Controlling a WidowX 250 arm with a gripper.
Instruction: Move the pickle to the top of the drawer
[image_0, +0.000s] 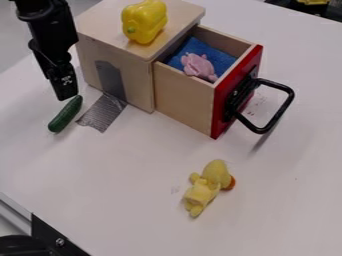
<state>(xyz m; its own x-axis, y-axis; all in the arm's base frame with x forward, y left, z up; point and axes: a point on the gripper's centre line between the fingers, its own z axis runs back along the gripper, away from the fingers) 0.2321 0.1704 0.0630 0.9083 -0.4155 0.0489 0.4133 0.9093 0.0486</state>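
1. Pincer (66, 95), one, black, upper left of view, pointing down beside the wooden box (115, 70). Can't tell if it's wide, narrow or holding anything.
2. Pickle (65, 114), one, dark green, at the left on the white desk (133, 175), slanting. Its upper end is right by the pincer tip; can't tell if they touch. It isn't on top of the box.
3. Box, one, pale wood, with one drawer (182, 102) pulled out. Drawer has one red front (220, 111) and one black handle (284, 107).
4. Yellow pepper (143, 22), one, on top of the box.
5. Inside the drawer: one blue cloth (225, 59) plus one pink toy (198, 65) lying on it, near the front.
6. Yellow plush toy (208, 185), one, with an orange bit at its right side, lying on the desk in front of the drawer, well apart from it.
7. Grey tape (103, 113), on the box side and on the desk next to the pickle; can't tell if it's one strip or two.
8. Toy count: two yellow (pepper, plush), one pink, one green (pickle). Top right edge has another yellow item (312, 2), one, too cut off to name.
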